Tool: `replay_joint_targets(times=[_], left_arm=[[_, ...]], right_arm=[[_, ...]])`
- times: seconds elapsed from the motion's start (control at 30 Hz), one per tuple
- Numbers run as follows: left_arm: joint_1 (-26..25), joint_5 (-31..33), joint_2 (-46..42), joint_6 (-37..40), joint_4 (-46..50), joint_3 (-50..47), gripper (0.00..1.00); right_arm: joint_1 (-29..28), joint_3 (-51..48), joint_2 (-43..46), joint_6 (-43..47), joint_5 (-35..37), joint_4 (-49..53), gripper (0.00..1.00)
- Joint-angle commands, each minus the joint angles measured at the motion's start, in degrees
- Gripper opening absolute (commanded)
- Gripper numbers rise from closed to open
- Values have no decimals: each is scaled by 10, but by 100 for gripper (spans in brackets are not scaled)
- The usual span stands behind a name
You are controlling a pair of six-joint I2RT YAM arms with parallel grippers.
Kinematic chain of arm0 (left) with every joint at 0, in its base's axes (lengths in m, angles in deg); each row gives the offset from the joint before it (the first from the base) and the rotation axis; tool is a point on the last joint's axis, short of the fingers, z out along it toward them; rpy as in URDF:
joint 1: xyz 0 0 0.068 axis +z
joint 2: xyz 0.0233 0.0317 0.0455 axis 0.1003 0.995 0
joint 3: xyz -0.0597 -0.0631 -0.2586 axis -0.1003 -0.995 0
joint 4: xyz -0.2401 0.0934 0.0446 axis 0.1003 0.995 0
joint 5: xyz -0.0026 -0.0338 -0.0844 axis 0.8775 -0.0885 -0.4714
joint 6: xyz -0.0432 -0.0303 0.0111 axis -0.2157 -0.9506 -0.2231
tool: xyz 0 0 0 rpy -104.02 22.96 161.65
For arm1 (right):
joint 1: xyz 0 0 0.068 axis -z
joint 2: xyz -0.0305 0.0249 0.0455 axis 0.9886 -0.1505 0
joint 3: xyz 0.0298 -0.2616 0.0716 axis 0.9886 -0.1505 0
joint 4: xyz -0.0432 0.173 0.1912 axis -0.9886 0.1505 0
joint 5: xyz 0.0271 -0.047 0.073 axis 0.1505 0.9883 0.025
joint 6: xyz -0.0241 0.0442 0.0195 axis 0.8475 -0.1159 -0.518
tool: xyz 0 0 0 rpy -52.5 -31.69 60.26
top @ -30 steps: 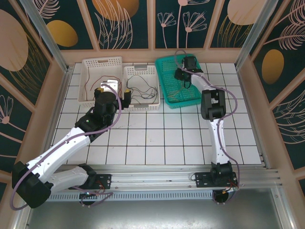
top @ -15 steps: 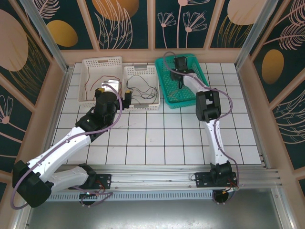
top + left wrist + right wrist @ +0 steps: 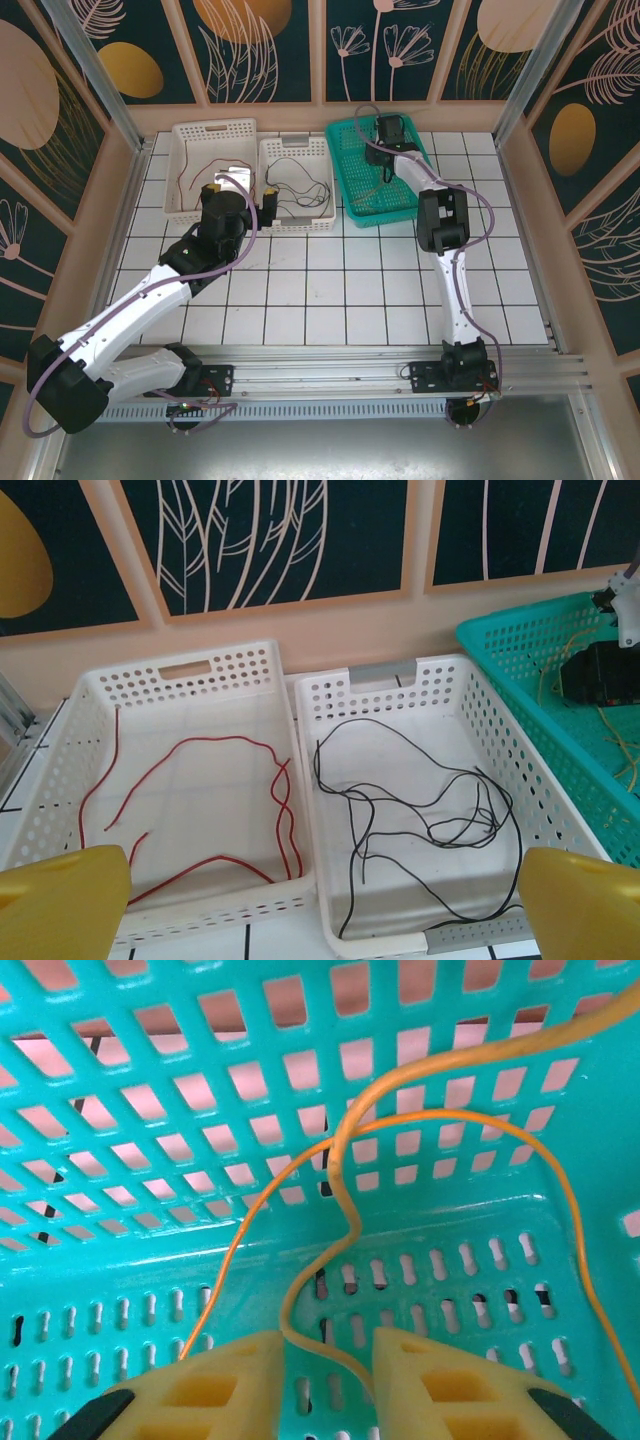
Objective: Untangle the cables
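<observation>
A red cable [image 3: 279, 789] lies loose in the left white basket [image 3: 190, 668], and a black cable [image 3: 350, 792] lies in loops in the right white basket [image 3: 382, 672]. My left gripper [image 3: 320, 910] hovers above the near edge of both baskets, open wide and empty. In the green basket [image 3: 450, 1230] a yellow-orange cable [image 3: 340, 1175] curls up in front of the mesh wall. My right gripper [image 3: 328, 1370] is down inside that basket, open with a narrow gap. One strand of the yellow-orange cable crosses that gap, unclamped. From above, the right gripper [image 3: 388, 140] sits at the green basket's far end.
The two white baskets [image 3: 300, 150] stand side by side at the back left of the tiled table, the green basket [image 3: 350, 170] just right of them. Patterned walls close in behind and on both sides. Purple hoses run along both arms.
The right gripper swung a little left inside the green basket, then back right and slightly farther back. The left arm has held still.
</observation>
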Motion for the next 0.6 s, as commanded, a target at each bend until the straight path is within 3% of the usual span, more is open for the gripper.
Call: replay_joint_targets(times=[0.0,0.57], left_arm=[[2,-3,6,12,6,19,98],[2,-8,12,13,9,21,98]], right_arm=[[4,11,-18,1,-29,10,28],[10,7,-32,18,5,14,33]])
